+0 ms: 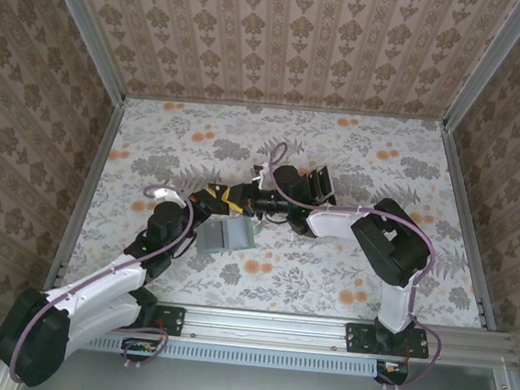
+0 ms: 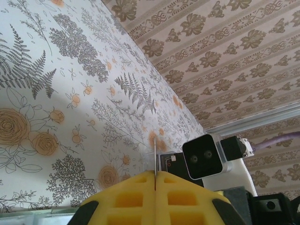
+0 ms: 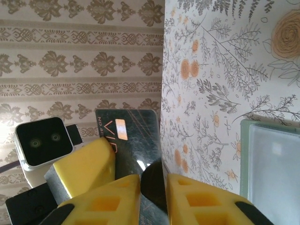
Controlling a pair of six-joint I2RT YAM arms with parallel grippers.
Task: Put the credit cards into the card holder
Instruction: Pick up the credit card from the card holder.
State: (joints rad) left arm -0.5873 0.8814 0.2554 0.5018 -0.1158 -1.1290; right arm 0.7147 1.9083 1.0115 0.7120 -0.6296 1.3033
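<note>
We noted left gripper (image 2: pixel 154 174) clenched on a credit card (image 3: pixel 133 133), right gripper (image 3: pixel 153 185) at the same card, its grasp we could not tell, card holder (image 1: pixel 226 238) flat on the table (image 1: pixel 337 156) nearby

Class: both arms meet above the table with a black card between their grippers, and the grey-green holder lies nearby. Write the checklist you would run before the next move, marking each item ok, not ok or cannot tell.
1. Left gripper shut on the credit card: ok.
2. Right gripper gripping that card: cannot tell; a gap shows between its fingers.
3. Card straight, not bent: ok; its edge runs straight in the left wrist view.
4. Card holder flat on the table, close by the grippers: ok.
5. Holder's opening turned toward the card: cannot tell.
</note>
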